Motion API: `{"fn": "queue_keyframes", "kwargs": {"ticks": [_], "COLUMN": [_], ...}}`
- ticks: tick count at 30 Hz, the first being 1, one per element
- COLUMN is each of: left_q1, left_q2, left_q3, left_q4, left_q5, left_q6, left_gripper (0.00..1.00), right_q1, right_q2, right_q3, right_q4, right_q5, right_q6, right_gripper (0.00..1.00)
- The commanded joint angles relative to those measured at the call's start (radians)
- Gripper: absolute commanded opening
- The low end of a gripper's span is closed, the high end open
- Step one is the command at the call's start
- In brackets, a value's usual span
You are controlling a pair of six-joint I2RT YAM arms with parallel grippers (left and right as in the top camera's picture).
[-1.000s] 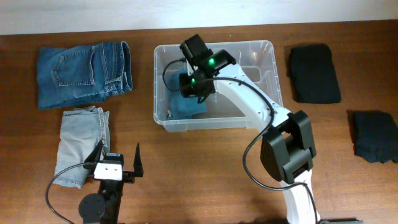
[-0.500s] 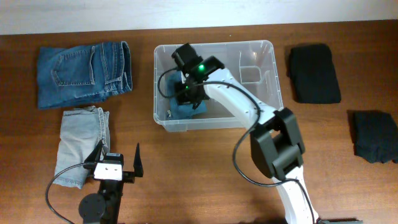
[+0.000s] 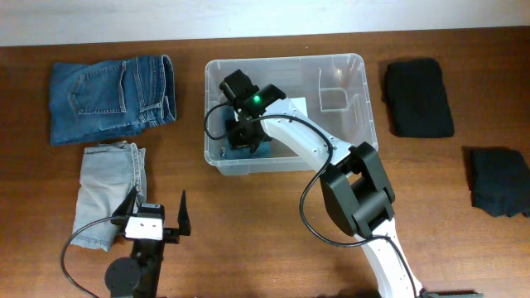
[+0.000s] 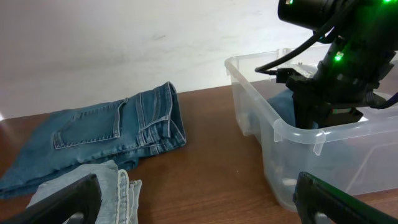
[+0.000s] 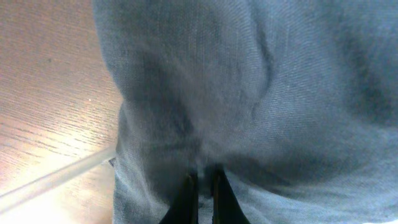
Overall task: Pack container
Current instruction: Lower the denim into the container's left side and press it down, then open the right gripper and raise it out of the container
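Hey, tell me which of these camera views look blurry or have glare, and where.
Overhead: evenly lit and sharp, a green light glowing on the right arm over the container. Left wrist: the left end effector shows as dark, soft blurs in the bottom corners, green glow top right. Right wrist: the blue garment fills the frame, slightly soft, with a washed-out bright patch lower left.

No lettering, brand, number or sign can be read in any view. The white label (image 3: 296,105) on the base of the container (image 3: 331,56) shows from overhead only as a pale blank patch, partly covered, and any print on it is too small to make out
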Motion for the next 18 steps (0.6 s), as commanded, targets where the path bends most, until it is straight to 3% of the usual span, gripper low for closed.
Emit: {"fn": "queue_keyframes", "kwargs": {"ticks": [1, 8, 11, 13, 18], "left_q1": [0.008, 0.008, 0.008, 0.008, 0.008], "left_q2": [-0.006, -0.006, -0.006, -0.006, -0.006], "left_q3": [-0.003, -0.003, -0.003, -0.003, -0.003], "left_q4": [-0.005, -0.005, -0.005, -0.005, -0.005], "left_q5": [-0.007, -0.007, -0.007, -0.007, -0.007], "left_q6": [0.013, 0.013, 0.013, 0.013, 0.013], "left_gripper": [0.99, 0.99, 0.99, 0.99, 0.99], "right_q1": [0.012, -0.016, -0.032, -0.046, -0.076], "right_q2": [0.004, -0.036, -0.037, -0.037, -0.003], "right_q3": [0.013, 0.187, 0.272, 0.277, 0.264], "right_q4": [0.000, -0.095, -0.117, -0.091, -0.045], "right_q5": [0.043, 0.131, 0.163, 0.162, 0.162], "right_q6": [0.007, -0.016, -0.027, -0.027, -0.026], "right_gripper": [0.04, 0.04, 0.11, 0.15, 0.14]}}
